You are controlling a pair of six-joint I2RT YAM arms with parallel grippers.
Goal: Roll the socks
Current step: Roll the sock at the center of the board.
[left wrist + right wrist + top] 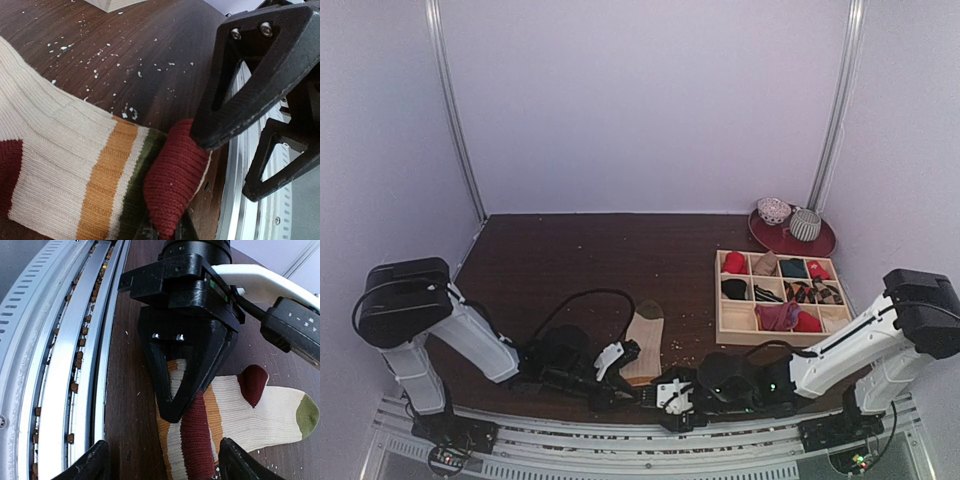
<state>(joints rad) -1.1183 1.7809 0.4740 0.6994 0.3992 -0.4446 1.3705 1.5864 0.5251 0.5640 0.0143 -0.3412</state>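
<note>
1. Overhead, top view: tan sock (645,340) lies flat by the near edge of the table (560,260), toe away from the arms; left gripper (618,380) is closed on its near end; right gripper (660,392) sits just beside, spread wide, holding nothing; hazard: crowded fingers may collide; black sock not made out; dark wood surface; compartment tray (725,322) and red plate (820,243) to the right; pale walls (640,100) around.
2. Left wrist view: red cuff (175,180) is folded over once and pinched; hazard: a bite this small may let the knit spring flat; the fold sits near the table edge and may drag off it; white flecks (130,112) litter the boards.
3. Right wrist view: open fingers straddle the cuff end; hazard: they may close on the left fingers rather than fabric; slotted metal rail (65,365) borders the wood.
</note>
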